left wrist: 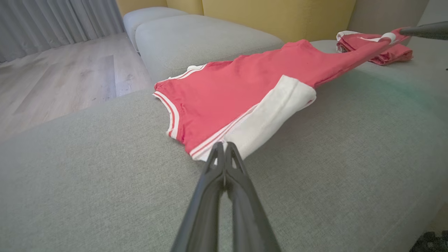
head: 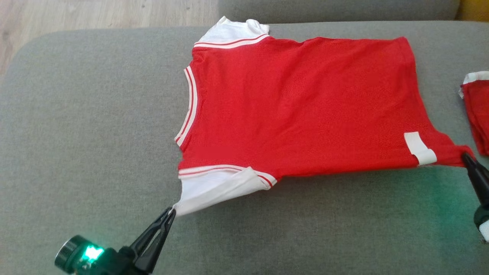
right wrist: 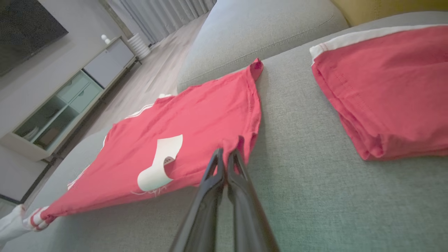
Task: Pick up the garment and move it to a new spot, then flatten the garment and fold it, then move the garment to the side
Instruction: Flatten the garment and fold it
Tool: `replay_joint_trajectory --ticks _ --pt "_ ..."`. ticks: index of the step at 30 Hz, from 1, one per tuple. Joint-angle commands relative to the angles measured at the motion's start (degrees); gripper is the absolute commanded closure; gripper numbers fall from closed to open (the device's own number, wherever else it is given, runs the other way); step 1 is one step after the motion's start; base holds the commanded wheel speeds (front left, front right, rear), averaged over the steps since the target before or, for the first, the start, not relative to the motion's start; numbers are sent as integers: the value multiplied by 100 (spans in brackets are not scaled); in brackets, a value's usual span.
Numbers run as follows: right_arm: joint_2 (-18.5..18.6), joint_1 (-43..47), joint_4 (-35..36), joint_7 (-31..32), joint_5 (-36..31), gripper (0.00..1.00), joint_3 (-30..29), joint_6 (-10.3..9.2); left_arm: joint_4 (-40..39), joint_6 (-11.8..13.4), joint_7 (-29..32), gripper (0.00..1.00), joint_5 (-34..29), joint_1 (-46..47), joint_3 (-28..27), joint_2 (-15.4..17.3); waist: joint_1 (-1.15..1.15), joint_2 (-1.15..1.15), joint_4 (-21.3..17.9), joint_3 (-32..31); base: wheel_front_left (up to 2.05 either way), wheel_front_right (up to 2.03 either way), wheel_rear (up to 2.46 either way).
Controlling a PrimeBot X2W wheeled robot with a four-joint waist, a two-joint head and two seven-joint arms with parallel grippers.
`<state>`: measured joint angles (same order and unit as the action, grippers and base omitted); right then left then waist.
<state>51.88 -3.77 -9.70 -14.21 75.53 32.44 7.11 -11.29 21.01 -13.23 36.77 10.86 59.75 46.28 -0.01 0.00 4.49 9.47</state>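
The soft red jersey T-shirt with white striped sleeves (head: 298, 107) lies spread on the grey fabric sofa seat (head: 95, 133), near edge pulled taut. The left claw (head: 170, 214) is clenched on the near white sleeve (head: 214, 193), the right claw (head: 467, 158) on the near hem corner (head: 454, 154). Light and limp, I'd judge; corners and hems look the surest holds.

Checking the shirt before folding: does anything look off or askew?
Yes. A white label sits on the upper face of the shirt near the hem, one end curling up, which hints the shirt is inside out. The near white sleeve is pulled askew by the left gripper.
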Motion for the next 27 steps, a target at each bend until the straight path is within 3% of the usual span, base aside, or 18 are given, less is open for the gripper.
replay_joint_trajectory --ticks 1,4,11,16,27 --pt "189 -12 133 -78 -65 100 -179 37 -147 19 16 100 -92 305 -211 251 1 0 10 59 0 0 0" --pt "37 105 225 -78 -210 100 -431 37 -99 -48 66 100 -199 658 -305 181 1 0 42 193 0 0 0" --pt "-1 -244 233 -78 -307 100 -628 37 560 -546 237 100 -537 1915 -419 -258 1 0 71 662 0 0 0" --pt "61 -786 102 -66 -296 100 -529 37 1281 -937 255 100 -817 2946 -488 -651 1 0 64 982 0 0 0" --pt "87 -1914 -331 73 -295 100 -3 37 2661 -1460 348 100 -1139 4466 -535 -1189 1 0 18 1461 0 0 0"
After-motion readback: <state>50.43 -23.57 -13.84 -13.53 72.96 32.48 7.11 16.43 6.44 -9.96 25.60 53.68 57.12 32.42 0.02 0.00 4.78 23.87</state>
